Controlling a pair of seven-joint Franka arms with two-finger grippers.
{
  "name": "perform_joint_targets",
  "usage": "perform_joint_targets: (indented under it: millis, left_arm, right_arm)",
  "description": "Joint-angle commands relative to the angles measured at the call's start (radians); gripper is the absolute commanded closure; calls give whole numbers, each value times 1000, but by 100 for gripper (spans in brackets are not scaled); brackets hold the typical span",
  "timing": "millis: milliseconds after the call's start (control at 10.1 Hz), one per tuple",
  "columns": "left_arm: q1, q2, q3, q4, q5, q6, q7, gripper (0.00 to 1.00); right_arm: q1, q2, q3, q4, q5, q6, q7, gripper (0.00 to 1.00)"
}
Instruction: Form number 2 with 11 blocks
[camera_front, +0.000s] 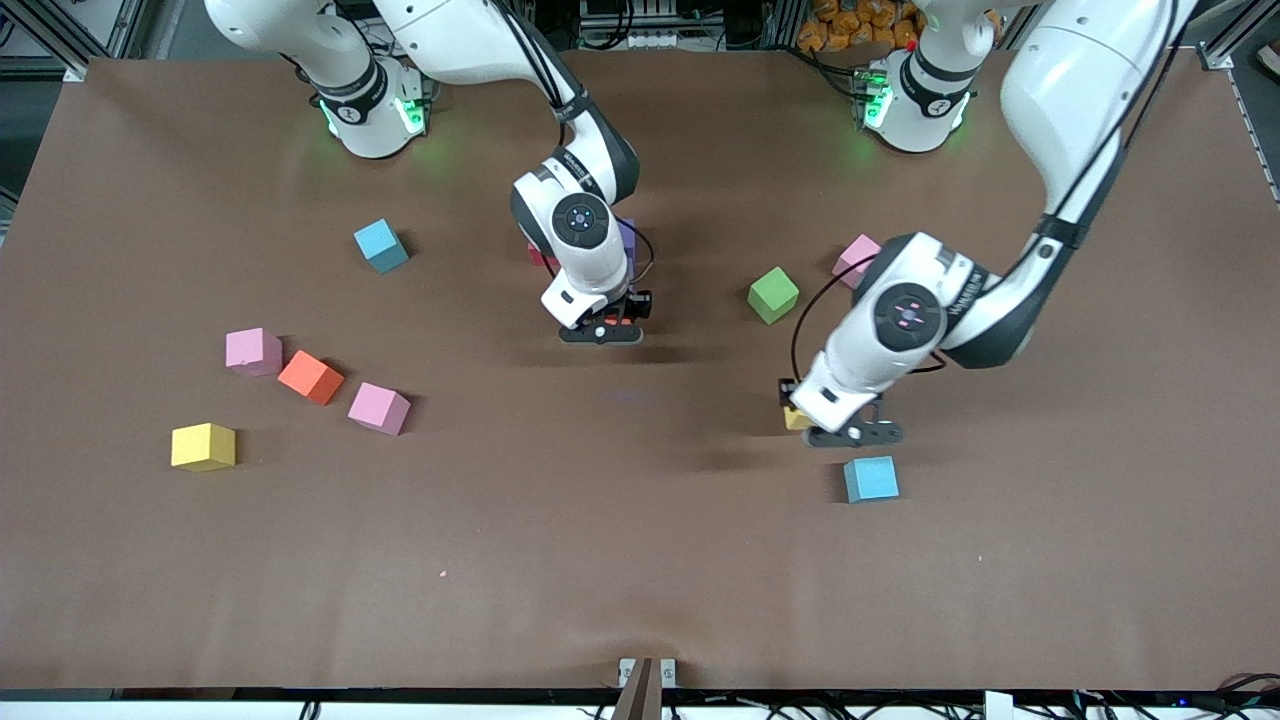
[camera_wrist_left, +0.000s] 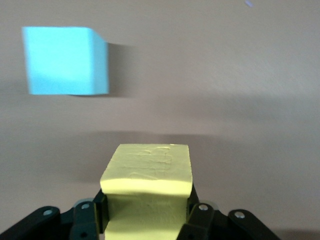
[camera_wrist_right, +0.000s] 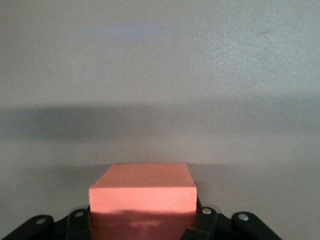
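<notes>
Fingers, left wrist view: the left gripper is clamped on a yellow block, one black finger pressed to each side of it.
Left wrist view, surroundings: a light blue block lies on the brown surface, apart from the held cube.
Fingers, right wrist view: the right gripper grips a red block between its pads; only bare surface shows past it.
Front view, left gripper: over the surface toward the left arm's end, with the yellow block peeking out beside it and the light blue block just nearer the camera.
Front view, right gripper: over the middle of the surface; a purple block and a red edge show partly hidden by its wrist.
Front view, loose blocks: green and pink beside the left arm; toward the right arm's end, blue, pink, orange, pink, yellow.
Number 2: no digit is laid out.
</notes>
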Motion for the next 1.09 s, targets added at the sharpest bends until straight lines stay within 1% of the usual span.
perform_joint_targets:
  millis: [0, 198, 297, 594, 892, 991]
  left_arm:
    - [31, -13, -8, 5, -59, -42, -91, 100]
    - [36, -13, -8, 5, -79, -43, -182, 100]
    - [36, -13, -7, 5, -104, -61, -249, 100]
    - [36, -18, -8, 7, -118, -98, -459, 100]
    - [21, -9, -10, 28, -168, -98, -573, 100]
    - [19, -7, -10, 30, -179, -98, -619, 100]
  right_arm:
    - [20, -3, -7, -12, 13, 9, 18, 58]
    - [18, -7, -7, -16, 13, 5, 17, 57]
    - [18, -10, -7, -22, 12, 6, 15, 57]
    - [17, -7, -7, -28, 9, 12, 12, 57]
    - [17, -5, -7, -28, 7, 14, 11, 57]
    - [17, -5, -7, -28, 7, 14, 12, 51]
